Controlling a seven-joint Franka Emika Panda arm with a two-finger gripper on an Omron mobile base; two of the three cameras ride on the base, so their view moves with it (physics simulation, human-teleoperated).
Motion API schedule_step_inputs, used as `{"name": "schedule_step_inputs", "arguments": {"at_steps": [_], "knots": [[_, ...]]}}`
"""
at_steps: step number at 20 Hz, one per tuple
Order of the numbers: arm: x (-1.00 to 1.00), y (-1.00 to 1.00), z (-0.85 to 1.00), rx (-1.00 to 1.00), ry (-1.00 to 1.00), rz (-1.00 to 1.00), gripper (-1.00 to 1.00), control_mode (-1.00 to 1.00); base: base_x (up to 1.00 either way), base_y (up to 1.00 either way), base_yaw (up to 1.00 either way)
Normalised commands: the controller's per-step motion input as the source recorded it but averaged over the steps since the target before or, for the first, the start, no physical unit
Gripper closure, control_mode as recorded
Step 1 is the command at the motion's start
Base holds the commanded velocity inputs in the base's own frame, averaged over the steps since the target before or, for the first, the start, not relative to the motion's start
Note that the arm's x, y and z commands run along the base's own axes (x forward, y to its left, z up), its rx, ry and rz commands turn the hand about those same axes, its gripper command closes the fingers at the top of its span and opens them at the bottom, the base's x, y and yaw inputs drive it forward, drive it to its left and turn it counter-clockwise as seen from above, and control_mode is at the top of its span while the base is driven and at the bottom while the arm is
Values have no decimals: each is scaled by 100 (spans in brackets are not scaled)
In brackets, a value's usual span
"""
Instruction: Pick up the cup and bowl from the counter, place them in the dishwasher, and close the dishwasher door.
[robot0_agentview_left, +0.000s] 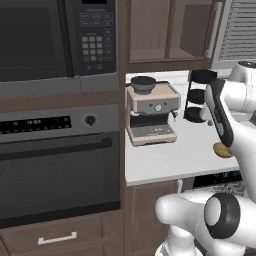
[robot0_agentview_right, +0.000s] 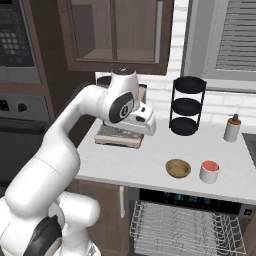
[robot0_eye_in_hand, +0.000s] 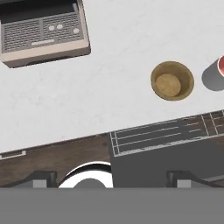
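The shallow tan-brown round bowl (robot0_eye_in_hand: 172, 81) sits on the pale grey-white counter (robot0_eye_in_hand: 109, 96) near its front edge, up and right of the gripper (robot0_eye_in_hand: 111, 178) (jaws wide apart, holding nothing) in the hand view.

A home kitchen: built-in oven (robot0_agentview_left: 55, 170), microwave (robot0_agentview_left: 55, 45), coffee machine (robot0_agentview_left: 151, 114), wooden cabinets, open dishwasher (robot0_agentview_right: 187, 227).
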Motion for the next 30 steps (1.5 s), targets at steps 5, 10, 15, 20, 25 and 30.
{"name": "schedule_step_inputs", "arguments": {"at_steps": [5,10,15,20,25,30], "knots": [[0,-18,-26,0,0,-1,-100,-100,0,0,0],[0,-15,-23,0,0,-3,-100,-100,0,0,0],[1,-45,-30,0,2,-4,-100,-100,0,0,0],[2,-47,-25,0,6,-9,-100,-100,0,0,0],[24,-57,-25,1,16,-13,-100,-100,0,0,0],[45,-36,-39,0,15,-7,-100,-100,0,0,0]]}}
